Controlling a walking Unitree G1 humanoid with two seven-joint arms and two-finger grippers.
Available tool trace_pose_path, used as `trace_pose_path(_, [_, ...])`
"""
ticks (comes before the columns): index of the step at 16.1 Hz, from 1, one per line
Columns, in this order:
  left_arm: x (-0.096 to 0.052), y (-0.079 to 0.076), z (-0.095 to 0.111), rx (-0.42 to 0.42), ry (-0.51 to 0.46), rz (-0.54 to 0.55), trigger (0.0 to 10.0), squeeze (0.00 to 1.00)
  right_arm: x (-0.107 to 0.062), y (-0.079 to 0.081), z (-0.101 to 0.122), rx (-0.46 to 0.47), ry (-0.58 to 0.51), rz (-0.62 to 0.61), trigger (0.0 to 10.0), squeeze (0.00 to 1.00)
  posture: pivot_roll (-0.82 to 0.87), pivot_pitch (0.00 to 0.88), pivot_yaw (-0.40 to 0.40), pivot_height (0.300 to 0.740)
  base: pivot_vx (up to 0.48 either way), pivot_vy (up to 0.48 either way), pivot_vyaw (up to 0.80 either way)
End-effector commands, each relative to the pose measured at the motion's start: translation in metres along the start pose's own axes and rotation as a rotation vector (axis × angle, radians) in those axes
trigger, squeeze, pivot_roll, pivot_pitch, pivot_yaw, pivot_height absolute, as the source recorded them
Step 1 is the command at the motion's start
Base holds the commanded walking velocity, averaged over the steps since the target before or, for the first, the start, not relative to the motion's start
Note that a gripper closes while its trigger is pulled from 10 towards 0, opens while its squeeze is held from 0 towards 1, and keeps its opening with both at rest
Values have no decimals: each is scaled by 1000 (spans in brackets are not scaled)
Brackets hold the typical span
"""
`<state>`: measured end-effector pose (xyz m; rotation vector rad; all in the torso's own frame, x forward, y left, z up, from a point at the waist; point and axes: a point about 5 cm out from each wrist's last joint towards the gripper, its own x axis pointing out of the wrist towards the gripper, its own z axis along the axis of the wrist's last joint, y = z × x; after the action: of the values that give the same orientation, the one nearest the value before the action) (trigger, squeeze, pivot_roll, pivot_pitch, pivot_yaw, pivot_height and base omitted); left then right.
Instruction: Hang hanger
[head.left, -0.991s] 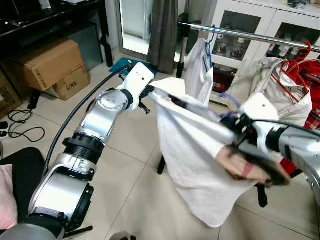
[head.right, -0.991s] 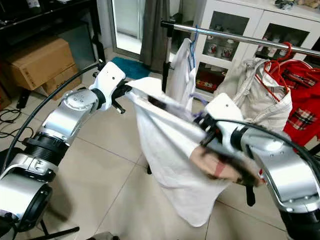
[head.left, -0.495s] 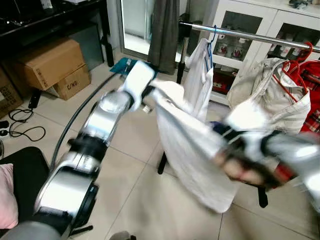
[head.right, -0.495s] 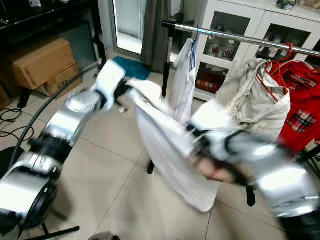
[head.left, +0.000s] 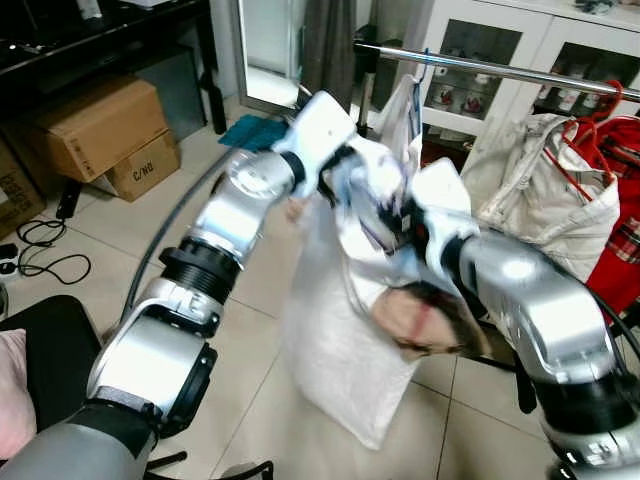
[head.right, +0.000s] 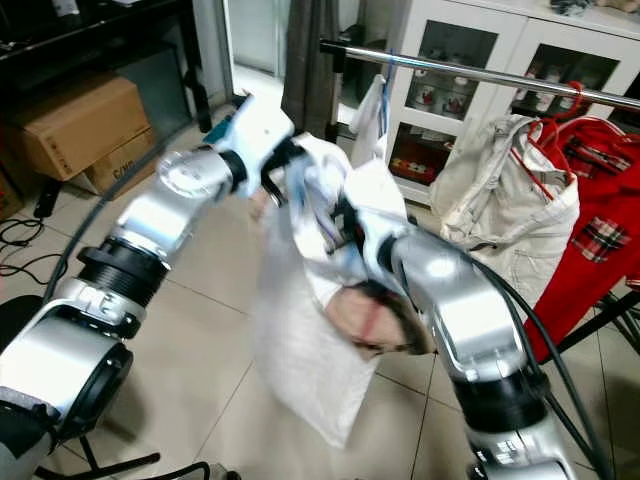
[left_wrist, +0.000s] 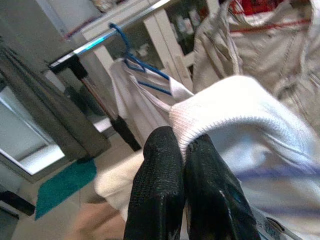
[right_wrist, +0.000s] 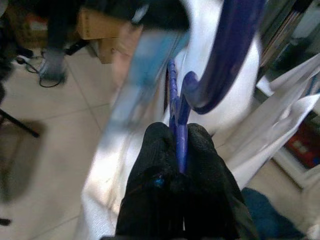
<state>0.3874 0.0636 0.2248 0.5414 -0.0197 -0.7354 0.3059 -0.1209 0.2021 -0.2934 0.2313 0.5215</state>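
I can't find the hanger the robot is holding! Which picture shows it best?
The right wrist view: the blue hanger sits close up, pinched between the right gripper jaws, its hook curving above. In the eye views it is a blurred bluish streak inside the white shirt. The left wrist view shows the left gripper pinching the shirt's collar.

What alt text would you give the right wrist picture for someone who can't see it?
The right claw, two black fingers pressed together, pinches a blue hanger whose hook curves up above them. A white shirt hangs blurred behind it, over a tiled floor.
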Motion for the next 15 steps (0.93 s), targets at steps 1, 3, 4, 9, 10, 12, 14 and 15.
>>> trace_pose_path(1, [2, -9, 1, 16, -9, -32, 0, 0, -1, -9, 2, -48, 4, -44, 0, 0, -55, 0, -7, 740, 0, 0, 0])
trace_pose_path(3, [4, -16, 2, 5, -16, -41, 0, 0, 2, -5, 2, -55, -6, 4, 0, 0, -54, 0, -8, 740, 0, 0, 0])
trace_pose_path(4, [3, -12, 1, 14, -9, -20, 0, 0, 2, -4, -1, -71, 7, 5, 0, 0, -51, 0, -12, 740, 0, 0, 0])
trace_pose_path(9, [-35, 62, -22, 99, 122, 255, 0, 0, -25, -24, -26, -140, 91, 33, 0, 0, -52, 0, -10, 740, 0, 0, 0])
trace_pose_path(10, [-56, 85, -37, 130, 201, 326, 0, 0, -38, -36, -26, -93, 58, 29, 0, 0, -52, 0, -8, 740, 0, 0, 0])
trace_pose_path(12, [-78, 103, -52, 162, 280, 391, 0, 0, -53, -47, -21, -48, 0, 35, 0, 0, -51, 0, -8, 740, 0, 0, 0])
trace_pose_path(14, [-98, 117, -67, 151, 340, 463, 0, 0, -72, -44, -10, -16, -120, 166, 0, 0, -46, 0, -11, 740, 0, 0, 0])
trace_pose_path(15, [-98, 117, -68, 139, 337, 465, 0, 0, -74, -43, -10, -5, -132, 183, 0, 0, -45, 0, -12, 740, 0, 0, 0])
